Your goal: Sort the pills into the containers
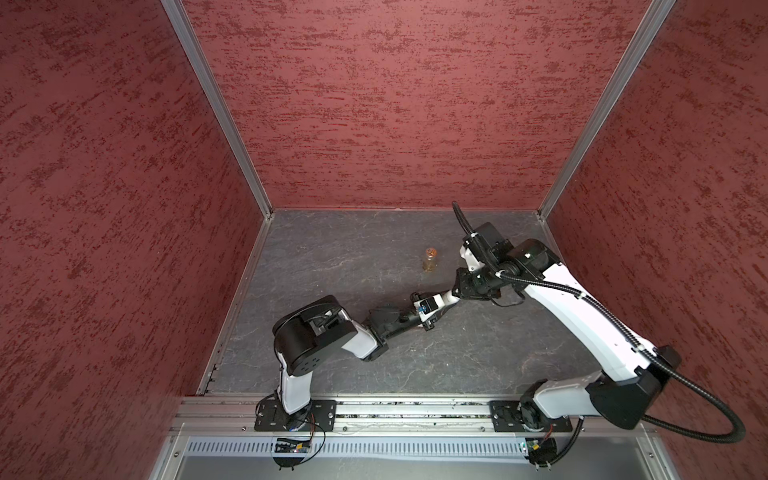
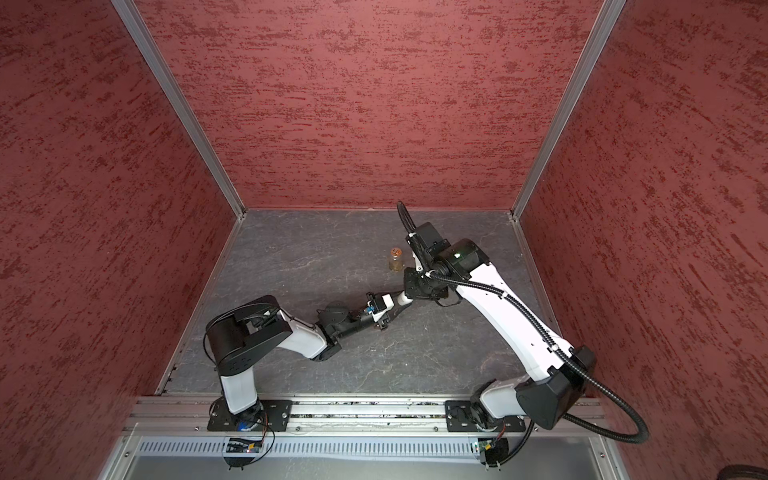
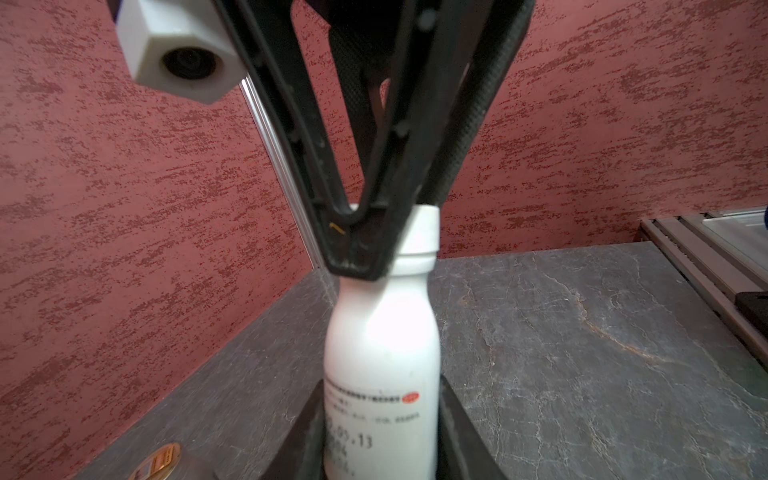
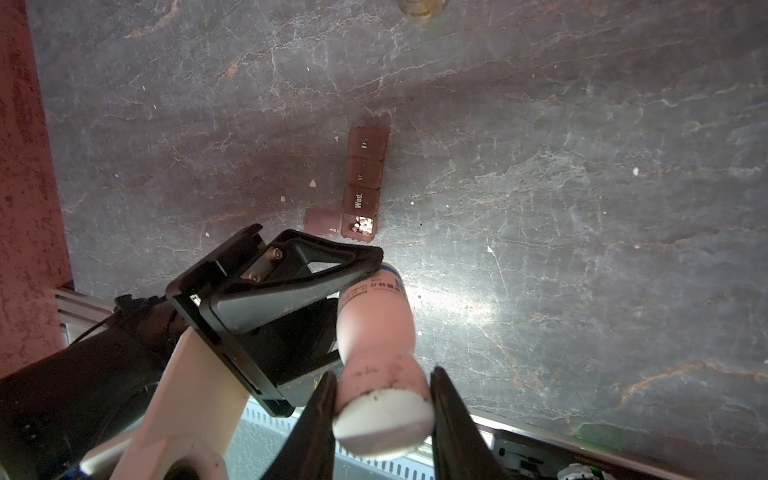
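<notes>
Looking at the containers point(image 4: 362, 183) first: it's one dark-brown strip lying flat on the table point(image 4: 582, 124), under where the two arms meet, so both top views hide it and only the right wrist view shows it. Its long axis runs from the open cell point(image 4: 365, 233) at the visible end, which sits near the base of the white bottle point(image 4: 376, 328), off roughly toward the amber bottle point(image 1: 430, 259). The cells face up, and the open lid point(image 4: 321, 220) is flipped out sideways, across that axis. That open cell has white pills point(image 4: 360, 225) in it; the other three visible cells are shut, one marked Wed. Meanwhile the left gripper point(image 3: 382, 386) is clamped on the bottle's body, the right gripper point(image 4: 383, 374) is pinched on the cap point(image 4: 382, 419), and the bottle is held roughly upright between them. My worry: if the cap comes off and the bottle tips over, pills could pour onto the table instead of into a cell — there are white bits point(image 4: 312, 183) scattered around the strip. Twisting could also make the bottle slip in the left grip, and a dropped bottle could knock the strip.
</notes>
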You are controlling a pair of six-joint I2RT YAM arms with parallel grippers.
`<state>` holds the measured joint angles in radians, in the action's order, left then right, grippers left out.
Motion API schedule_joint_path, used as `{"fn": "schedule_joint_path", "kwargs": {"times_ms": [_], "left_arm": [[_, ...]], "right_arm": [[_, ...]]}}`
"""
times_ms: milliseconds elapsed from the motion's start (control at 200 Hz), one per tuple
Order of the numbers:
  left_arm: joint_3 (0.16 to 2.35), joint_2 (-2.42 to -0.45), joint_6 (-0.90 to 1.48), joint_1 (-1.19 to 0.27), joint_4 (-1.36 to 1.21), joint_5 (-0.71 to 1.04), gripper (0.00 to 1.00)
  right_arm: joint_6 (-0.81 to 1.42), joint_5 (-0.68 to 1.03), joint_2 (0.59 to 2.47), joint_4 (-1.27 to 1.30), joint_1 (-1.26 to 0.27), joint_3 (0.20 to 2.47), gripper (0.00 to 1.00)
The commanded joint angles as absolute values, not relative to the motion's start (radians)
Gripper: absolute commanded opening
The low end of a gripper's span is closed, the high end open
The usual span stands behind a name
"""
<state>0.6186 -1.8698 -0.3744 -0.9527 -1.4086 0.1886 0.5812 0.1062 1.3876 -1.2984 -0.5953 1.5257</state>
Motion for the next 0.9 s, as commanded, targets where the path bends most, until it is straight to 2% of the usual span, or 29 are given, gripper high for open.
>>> {"fn": "schedule_joint_path", "kwargs": {"times_ms": [0, 175, 281, 396, 541, 701, 892], "left_arm": [[0.61, -1.851, -0.42, -0.969, -1.413, 0.142, 0.0], [0.612, -1.856, -0.416, -0.982, -1.413, 0.119, 0.01], [0.616, -1.858, -0.408, -0.989, -1.413, 0.114, 0.19], [0.617, -1.858, -0.409, -0.997, -1.413, 0.108, 0.53], [0.61, -1.849, -0.409, -1.002, -1.413, 0.094, 0.71], [0.596, -1.833, -0.406, -1.01, -1.413, 0.078, 0.82], [0.577, -1.809, -0.402, -1.02, -1.411, 0.055, 0.86]], "right_arm": [[0.686, 0.021, 1.354, -1.291, -0.592, 1.543, 0.2], [0.674, 0.022, 1.342, -1.294, -0.592, 1.527, 0.2], [0.658, 0.024, 1.339, -1.298, -0.592, 1.522, 0.2], [0.641, 0.029, 1.34, -1.297, -0.592, 1.518, 0.19], [0.622, 0.023, 1.337, -1.297, -0.592, 1.514, 0.19], [0.603, 0.013, 1.34, -1.299, -0.592, 1.513, 0.19], [0.582, 0.001, 1.347, -1.298, -0.591, 1.521, 0.19]]}}
